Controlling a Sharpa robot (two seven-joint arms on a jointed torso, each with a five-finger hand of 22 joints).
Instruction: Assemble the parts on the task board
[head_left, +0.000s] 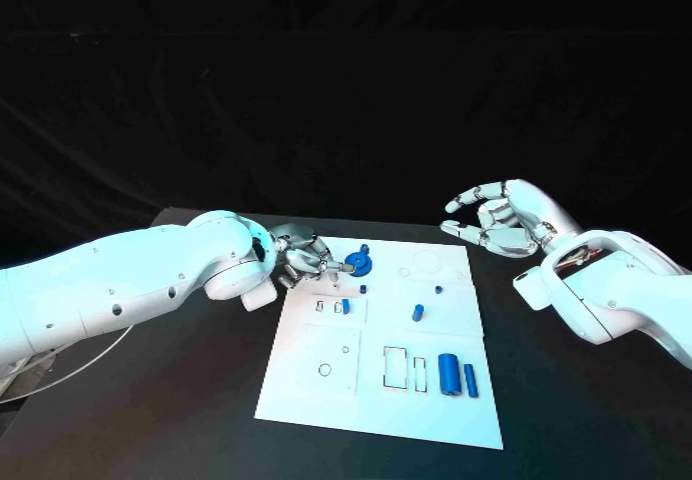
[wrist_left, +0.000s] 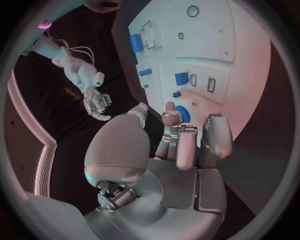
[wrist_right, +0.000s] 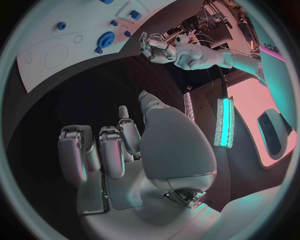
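The left arm (head_left: 130, 285) enters from nine o'clock and reaches toward the centre, its hand (head_left: 300, 258) low over the table with fingers (wrist_left: 186, 145) bunched forward — the fingertips close together at the tip of the reach; whether they pinch anything cannot be told. The right arm (head_left: 613, 295) comes in from three o'clock and bends upward, its hand (head_left: 500, 220) raised at about two o'clock — palm turned inward, fingers (wrist_right: 103, 150) loosely curled and apart, holding nothing.
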